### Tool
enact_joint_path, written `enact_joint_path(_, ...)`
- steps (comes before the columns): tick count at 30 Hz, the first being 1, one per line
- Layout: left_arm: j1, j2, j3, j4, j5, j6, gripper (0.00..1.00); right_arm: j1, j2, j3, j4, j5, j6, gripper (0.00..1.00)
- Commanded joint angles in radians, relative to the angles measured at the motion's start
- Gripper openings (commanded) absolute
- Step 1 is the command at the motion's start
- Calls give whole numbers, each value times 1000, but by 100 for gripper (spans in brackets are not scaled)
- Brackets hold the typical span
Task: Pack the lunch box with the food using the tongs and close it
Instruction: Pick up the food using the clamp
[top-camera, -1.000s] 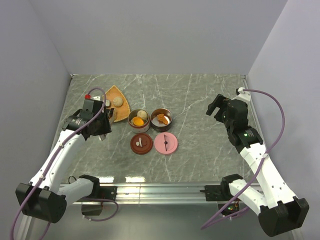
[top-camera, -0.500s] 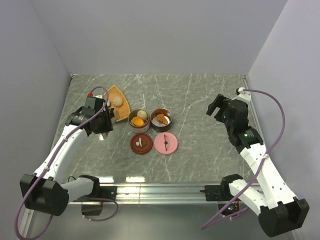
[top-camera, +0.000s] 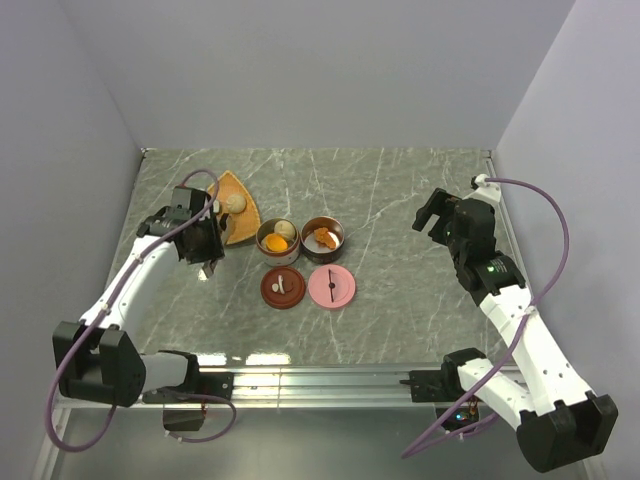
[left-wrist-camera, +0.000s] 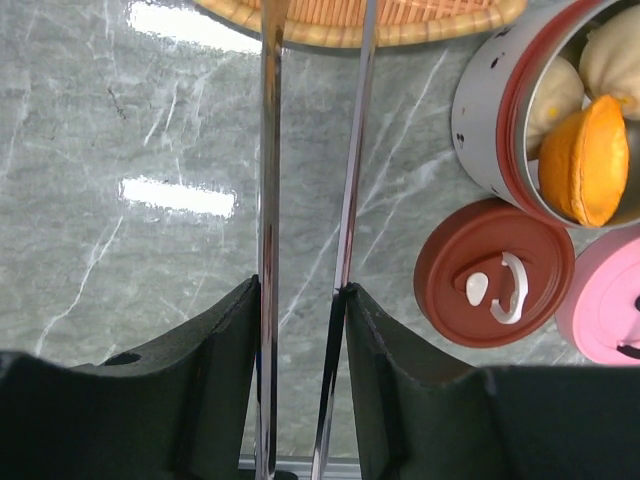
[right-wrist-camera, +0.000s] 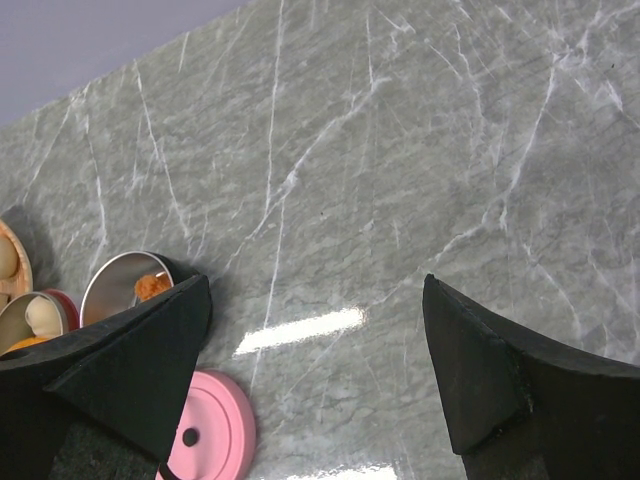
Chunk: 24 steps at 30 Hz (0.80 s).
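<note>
My left gripper (top-camera: 204, 240) (left-wrist-camera: 300, 300) is shut on the tongs (left-wrist-camera: 268, 150). Their two thin shiny arms run between the fingers (left-wrist-camera: 390, 380) towards the orange plate (top-camera: 240, 192). A beige ball of food (top-camera: 236, 203) lies on that plate. The lunch box is two open round tins. The left tin (top-camera: 277, 240) (left-wrist-camera: 480, 110) holds an orange chunk (left-wrist-camera: 585, 160) and a beige ball (left-wrist-camera: 555, 90). The right tin (top-camera: 323, 236) holds orange pieces (right-wrist-camera: 152, 285). My right gripper (top-camera: 437, 215) (right-wrist-camera: 316, 290) hangs open and empty at the right.
A brown lid (top-camera: 282, 288) (left-wrist-camera: 495, 285) and a pink lid (top-camera: 332, 287) (right-wrist-camera: 205, 425) lie flat just in front of the tins. The plate's rim (left-wrist-camera: 360, 20) sits right under the tongs. Grey walls enclose the marble table (top-camera: 400, 190) on three sides.
My left arm has swung its gripper, still holding the tongs, slightly farther and to the right, nearer the plate. The right arm has not moved.
</note>
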Motion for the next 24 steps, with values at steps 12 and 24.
enact_joint_path(12,16,119,139,70,8,58,35,8,32,41,41,26,-33,93)
enact_joint_path(24,16,22,222,-52,21,37,25,7,64,56,56,15,-40,93)
